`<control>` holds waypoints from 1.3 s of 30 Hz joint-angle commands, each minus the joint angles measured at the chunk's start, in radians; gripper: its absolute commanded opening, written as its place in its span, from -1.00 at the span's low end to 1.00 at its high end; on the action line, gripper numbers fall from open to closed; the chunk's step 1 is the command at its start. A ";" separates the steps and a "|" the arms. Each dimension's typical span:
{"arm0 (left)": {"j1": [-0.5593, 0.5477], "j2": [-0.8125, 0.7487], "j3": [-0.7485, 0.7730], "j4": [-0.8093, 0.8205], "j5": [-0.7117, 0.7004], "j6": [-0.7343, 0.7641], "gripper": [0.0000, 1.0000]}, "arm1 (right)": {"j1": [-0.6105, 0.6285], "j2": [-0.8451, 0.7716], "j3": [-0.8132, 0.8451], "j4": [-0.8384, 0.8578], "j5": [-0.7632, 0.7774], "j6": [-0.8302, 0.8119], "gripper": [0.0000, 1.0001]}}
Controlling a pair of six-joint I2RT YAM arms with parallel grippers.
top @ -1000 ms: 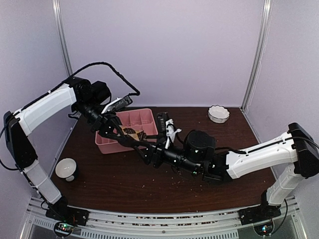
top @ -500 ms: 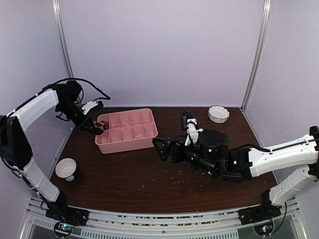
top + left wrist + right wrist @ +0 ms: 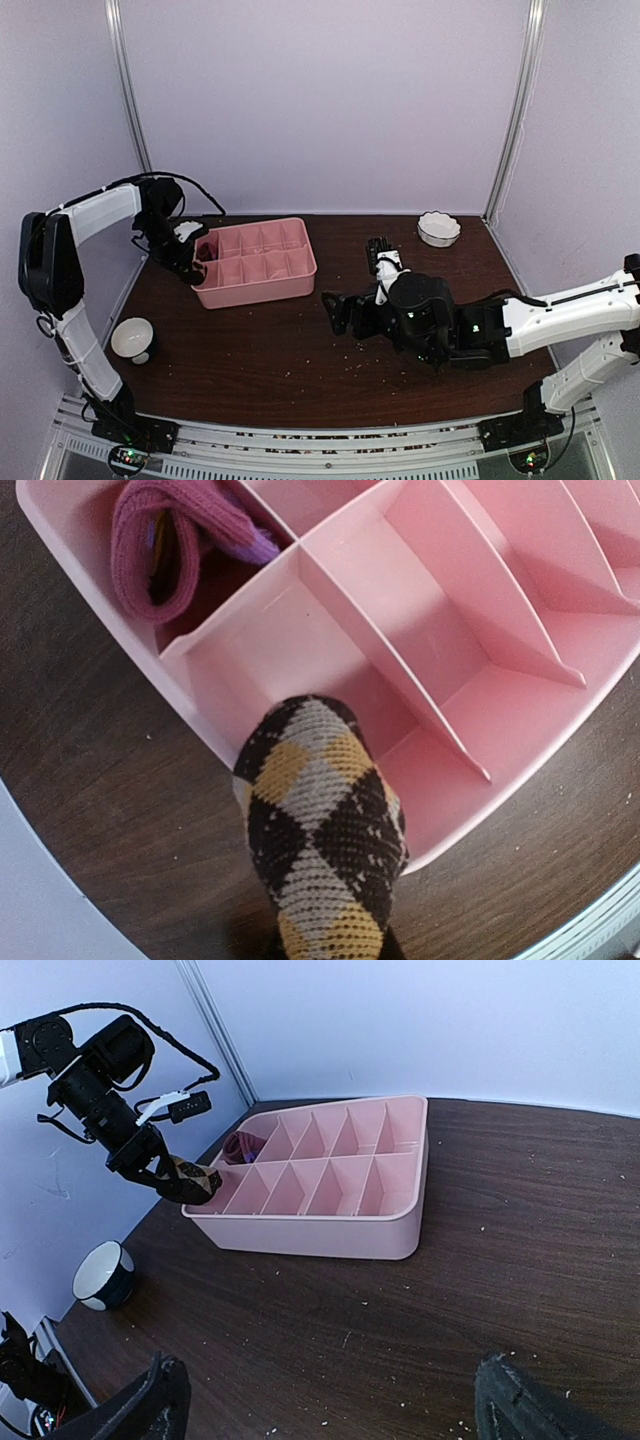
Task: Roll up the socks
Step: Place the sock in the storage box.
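Over the dark table (image 3: 250, 370), between pale lilac walls, your left fingers (image 3: 150, 1163) are clamping tight on the rolled checkered sock (image 3: 320, 850). They are holding it above the left end of the pink tray (image 3: 262, 290), just over the near corner compartment. The pink sock (image 3: 165, 540) is lying curled in the far corner compartment beside it. Your right fingers (image 3: 160, 1400) are standing wide open and empty, low over mid-table. You should probably be centring the roll over the free compartment and lowering it fully before releasing, so it is not springing open. Half a second ago the sock was hanging just outside the tray's end, and a second ago your right arm was reaching in beside the tray.
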 commanded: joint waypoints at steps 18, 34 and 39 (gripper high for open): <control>-0.065 0.157 0.105 0.012 -0.061 -0.094 -1.00 | 0.018 0.040 -0.006 -0.066 0.045 0.093 0.99; -0.083 0.109 0.183 -0.019 -0.066 -0.081 0.96 | 0.018 0.035 -0.005 -0.083 0.028 0.099 0.99; -0.083 0.088 0.216 -0.039 -0.045 -0.061 0.96 | 0.017 0.021 -0.003 -0.097 0.031 0.090 0.99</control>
